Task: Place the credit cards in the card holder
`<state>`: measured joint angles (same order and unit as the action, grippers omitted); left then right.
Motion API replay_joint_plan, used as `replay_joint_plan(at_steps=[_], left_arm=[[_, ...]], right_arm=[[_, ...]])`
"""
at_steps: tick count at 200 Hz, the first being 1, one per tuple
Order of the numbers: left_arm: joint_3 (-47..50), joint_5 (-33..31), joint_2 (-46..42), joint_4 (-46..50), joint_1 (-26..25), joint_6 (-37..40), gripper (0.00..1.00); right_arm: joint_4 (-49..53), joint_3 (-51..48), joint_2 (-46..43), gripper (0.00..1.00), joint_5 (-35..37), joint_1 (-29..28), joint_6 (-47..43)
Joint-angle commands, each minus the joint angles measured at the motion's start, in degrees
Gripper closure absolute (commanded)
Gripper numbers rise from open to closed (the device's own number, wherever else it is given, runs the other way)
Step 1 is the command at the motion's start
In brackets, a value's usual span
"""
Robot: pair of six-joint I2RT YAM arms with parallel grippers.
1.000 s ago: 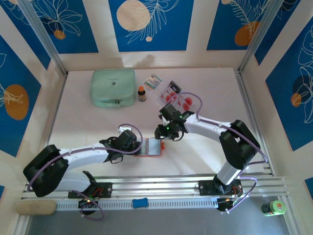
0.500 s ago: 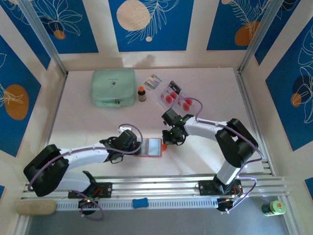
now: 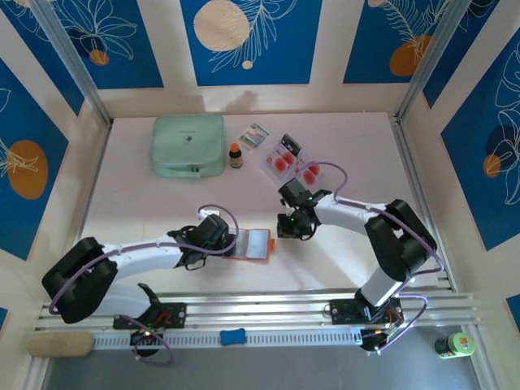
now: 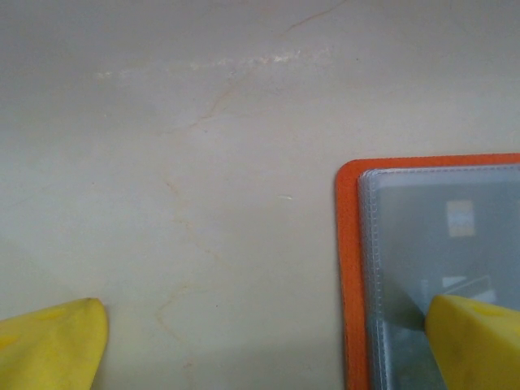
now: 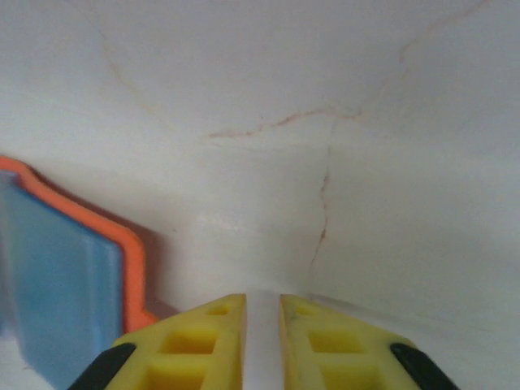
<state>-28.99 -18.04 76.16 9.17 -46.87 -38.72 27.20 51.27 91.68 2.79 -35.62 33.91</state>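
Note:
The orange card holder lies open on the table, pale blue pockets up. My left gripper is at its left end, wide open. In the left wrist view the gripper straddles the holder's orange edge, one yellow fingertip over the clear pocket and the other on bare table. My right gripper is just right of the holder; its jaws are a narrow gap apart with nothing between them. The holder's corner shows to their left. Loose credit cards with red spots lie further back.
A mint-green zip pouch sits at the back left, with a small brown bottle and a patterned packet beside it. A metal rail runs along the near edge. Blue-patterned walls enclose the table.
My right gripper has pulled back to the right, away from the holder's right end. The orange tab seen at that end half a second ago still shows. The left arm has barely moved.

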Motion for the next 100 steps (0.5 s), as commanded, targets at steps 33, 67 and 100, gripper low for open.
replay_joint_plan(at_steps=[33, 67, 100], left_arm=[[0.34, 1.04, -0.48, 0.94, 0.36, -1.43, 0.01], [1.09, 0.75, -1.12, 0.77, 0.32, -2.22, 0.00], [1.60, 0.68, -1.93, 0.98, 0.34, -2.89, 0.00]], right_arm=[[5.90, 12.89, -3.67, 0.71, -2.69, 10.01, -9.63], [10.94, 25.12, 2.71, 0.68, -3.05, 16.04, -15.70], [14.13, 33.98, 8.88, 0.68, -0.73, 17.84, -19.11]])
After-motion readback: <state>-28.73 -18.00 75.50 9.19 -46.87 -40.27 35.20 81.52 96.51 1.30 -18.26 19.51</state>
